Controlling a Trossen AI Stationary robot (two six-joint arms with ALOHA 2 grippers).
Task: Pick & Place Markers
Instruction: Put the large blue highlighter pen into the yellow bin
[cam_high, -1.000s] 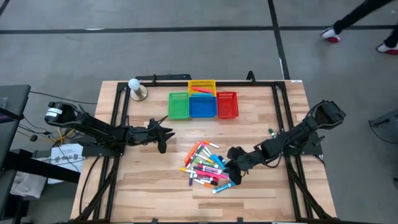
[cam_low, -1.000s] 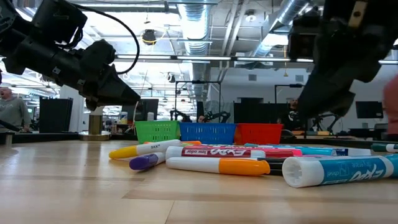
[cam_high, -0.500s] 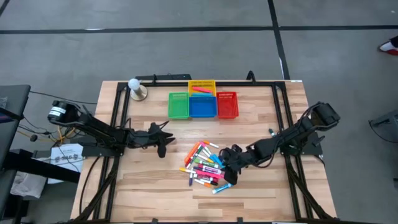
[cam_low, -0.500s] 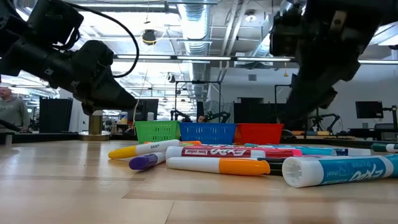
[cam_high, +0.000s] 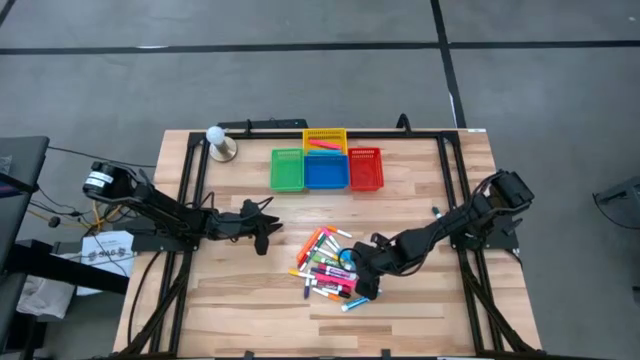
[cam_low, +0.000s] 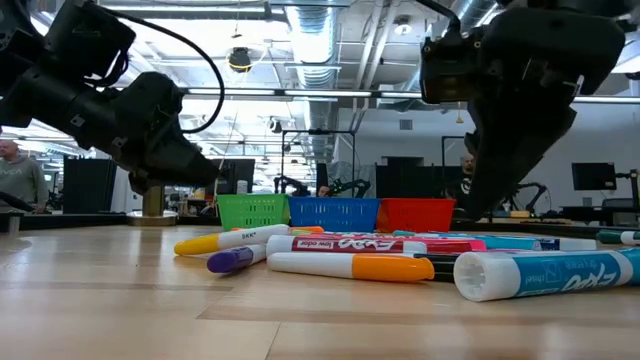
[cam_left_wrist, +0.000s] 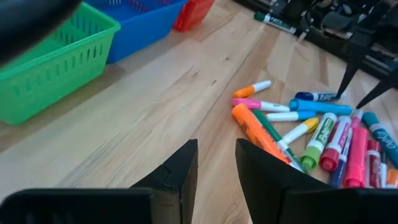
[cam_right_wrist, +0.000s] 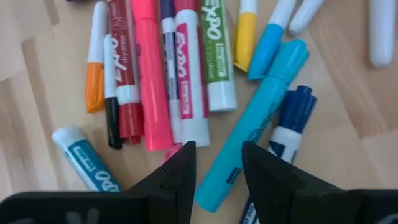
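Note:
The markers (cam_high: 325, 265) lie in a loose pile on the wooden table, flat on their barrels; the low view shows markers (cam_low: 350, 262) side on. My right gripper (cam_high: 362, 280) hangs over the pile's right side, pointing steeply down and open. A teal marker (cam_right_wrist: 252, 124) runs under the gap between its fingers (cam_right_wrist: 214, 155); whether the fingers touch it I cannot tell. My left gripper (cam_high: 266, 226) stands left of the pile, open and holding nothing, its fingers (cam_left_wrist: 216, 155) aimed at the markers (cam_left_wrist: 311, 130).
Green (cam_high: 287, 169), blue (cam_high: 325, 171) and red (cam_high: 365, 169) baskets stand in a row at the far side, and a yellow basket (cam_high: 325, 141) behind them holds a pink marker. One marker (cam_high: 437, 212) lies by the right rail. A white ball on a stand (cam_high: 218, 142) is far left.
My right gripper has stayed over the same part of the marker pile, and has tipped more steeply down. The markers have not moved.

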